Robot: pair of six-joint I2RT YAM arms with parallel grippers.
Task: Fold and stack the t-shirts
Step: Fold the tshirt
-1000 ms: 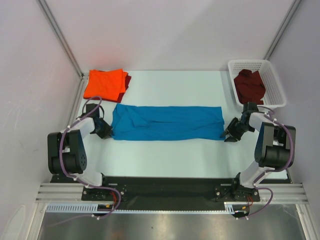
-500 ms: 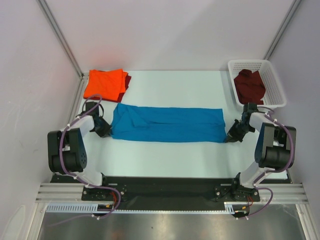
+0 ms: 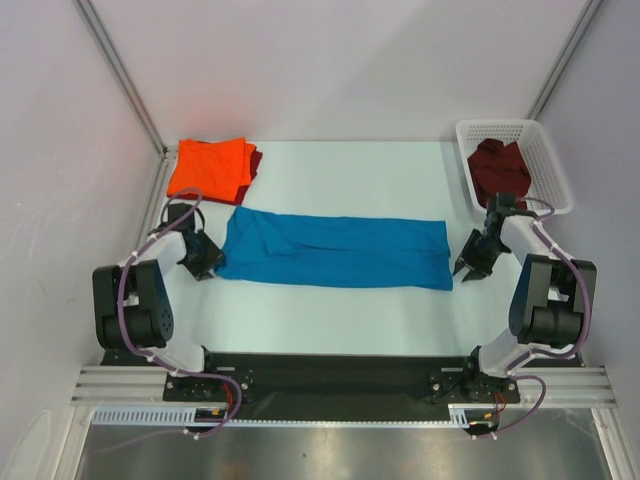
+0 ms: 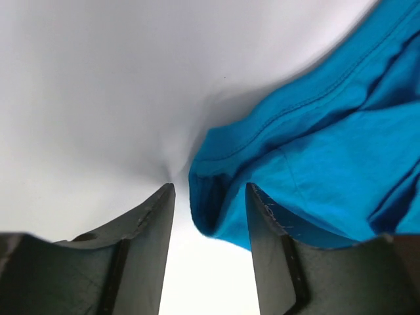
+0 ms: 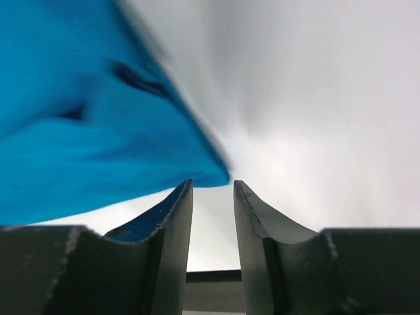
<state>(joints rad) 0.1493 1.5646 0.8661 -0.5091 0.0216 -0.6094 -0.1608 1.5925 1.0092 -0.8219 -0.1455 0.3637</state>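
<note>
From above, we see the blue t-shirt (image 3: 335, 252) lying as a long narrow band across the middle of the surface (image 3: 340, 190), roughly parallel to its near edge. The left tool (image 3: 208, 262) sits at the band's left end and the right tool (image 3: 468, 265) just beside its right end. An orange t-shirt (image 3: 208, 168) lies folded at the far left corner on a maroon t-shirt (image 3: 256, 160); more maroon t-shirts (image 3: 498, 172) fill the basket (image 3: 545, 150) at the far right corner.

In the left wrist view, the left tool (image 4: 209, 190) stands spread. A rolled corner of the blue t-shirt (image 4: 315, 164) lies in the gap, against the right jaw but not pinched.

In the right wrist view, the right tool (image 5: 211, 187) is parted by a narrow gap; the tip of the blue t-shirt (image 5: 98, 131) ends just above that gap, not gripped.

We judge the band now wants folding end over end. To do that well, we should bite every layer at a corner – not one loose hem – lift low, and carry the end straight so the edges meet. The basket stands near the right arm and the orange stack near the left – both worth swinging wide of; nothing else crowds the cloth.
</note>
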